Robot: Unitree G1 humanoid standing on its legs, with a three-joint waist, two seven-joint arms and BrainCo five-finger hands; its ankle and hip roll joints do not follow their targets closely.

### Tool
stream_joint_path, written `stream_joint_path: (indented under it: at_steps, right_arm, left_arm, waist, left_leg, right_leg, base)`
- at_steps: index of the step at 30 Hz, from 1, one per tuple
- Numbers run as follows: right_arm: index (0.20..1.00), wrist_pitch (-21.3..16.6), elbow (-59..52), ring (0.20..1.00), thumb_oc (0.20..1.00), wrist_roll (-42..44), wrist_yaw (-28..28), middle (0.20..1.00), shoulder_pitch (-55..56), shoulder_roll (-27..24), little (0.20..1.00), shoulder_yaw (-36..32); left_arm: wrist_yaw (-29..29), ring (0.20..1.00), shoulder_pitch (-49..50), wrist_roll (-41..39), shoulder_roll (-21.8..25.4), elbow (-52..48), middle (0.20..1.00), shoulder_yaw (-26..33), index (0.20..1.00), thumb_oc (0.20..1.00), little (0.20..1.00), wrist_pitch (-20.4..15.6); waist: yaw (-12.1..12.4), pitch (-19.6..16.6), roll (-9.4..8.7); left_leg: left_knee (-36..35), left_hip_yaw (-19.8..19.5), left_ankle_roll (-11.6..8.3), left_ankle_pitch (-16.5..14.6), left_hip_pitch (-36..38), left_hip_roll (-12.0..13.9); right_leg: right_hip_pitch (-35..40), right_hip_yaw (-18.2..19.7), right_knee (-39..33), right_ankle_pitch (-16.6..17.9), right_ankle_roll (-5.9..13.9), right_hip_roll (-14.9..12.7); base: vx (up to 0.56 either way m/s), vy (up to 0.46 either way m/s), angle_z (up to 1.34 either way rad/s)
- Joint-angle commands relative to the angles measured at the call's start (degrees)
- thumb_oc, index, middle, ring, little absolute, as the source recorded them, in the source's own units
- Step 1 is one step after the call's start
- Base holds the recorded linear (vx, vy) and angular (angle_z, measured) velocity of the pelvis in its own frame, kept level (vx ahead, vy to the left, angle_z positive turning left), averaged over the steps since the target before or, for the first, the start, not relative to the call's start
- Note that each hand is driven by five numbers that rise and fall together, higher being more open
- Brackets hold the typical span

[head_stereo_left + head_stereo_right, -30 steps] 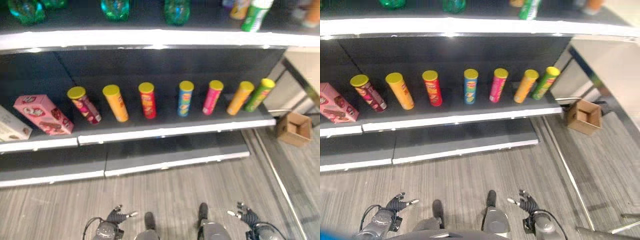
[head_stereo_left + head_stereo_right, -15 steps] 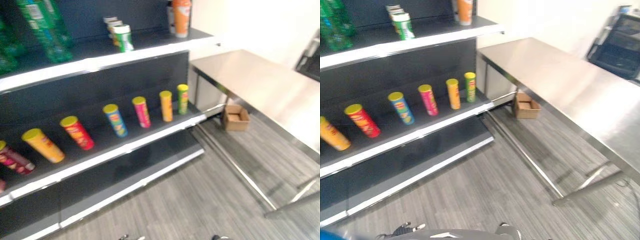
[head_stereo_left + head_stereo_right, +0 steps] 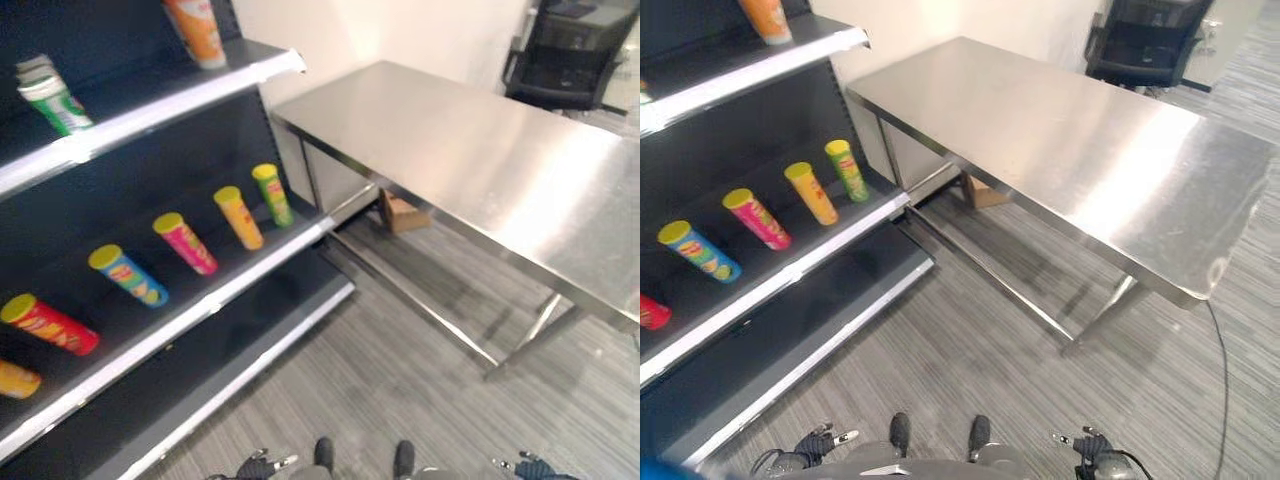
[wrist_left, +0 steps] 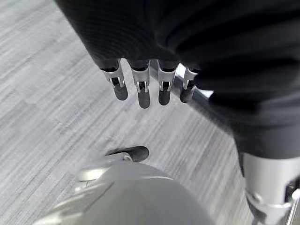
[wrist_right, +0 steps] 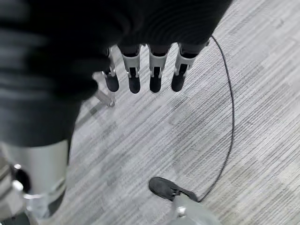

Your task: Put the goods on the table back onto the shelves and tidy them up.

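Several tall snack cans stand in a row on the dark middle shelf: green, orange, pink, blue and red. An orange bottle and a green-white can stand on the upper shelf. To the right stands the steel table, its top plain shiny metal. My left hand and right hand hang low over the grey floor, fingers straight, holding nothing. Both also show at the bottom edge, left hand and right hand.
A small cardboard box sits on the floor under the table's near end, by the shelf's corner. A black office chair stands behind the table. Grey striped floor lies between the shelves and the table.
The camera has swung to the right: the shelves have slid to the left and the steel table takes up more of the picture. Both hands still hang low and open.
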Motion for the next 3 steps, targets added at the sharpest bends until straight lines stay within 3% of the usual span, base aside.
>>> stream_joint_path:
  at_steps: [1,3]
  right_arm:
    - [1.000,-0.95,-0.15,1.000,1.000,0.33,-0.51,1.000,-2.41,1.21,1.000,0.96]
    - [1.000,-0.76,-0.12,1.000,1.000,-0.51,-0.44,1.000,-2.63,1.57,1.000,1.58]
  left_arm:
    - [0.15,1.000,-2.17,1.04,3.06,-0.47,1.000,0.84,1.000,1.000,1.000,-1.12]
    - [0.07,1.000,-2.05,1.24,3.36,-0.79,1.000,0.75,1.000,1.000,1.000,-1.18]
  waist:
    - [0.78,0.07,-0.90]
    - [0.84,-0.42,-0.73]
  left_leg:
    - [0.02,1.13,4.08,-5.68,0.90,-1.57]
    - [-1.50,2.00,4.21,-5.58,2.64,-1.55]
  right_leg:
    - [1.13,2.28,2.63,-5.06,7.09,-4.95]
    - [1.86,2.11,2.78,-5.20,7.25,-5.40]
  base:
    - [0.13,0.129,-0.10]
    - [0.13,0.138,-0.12]
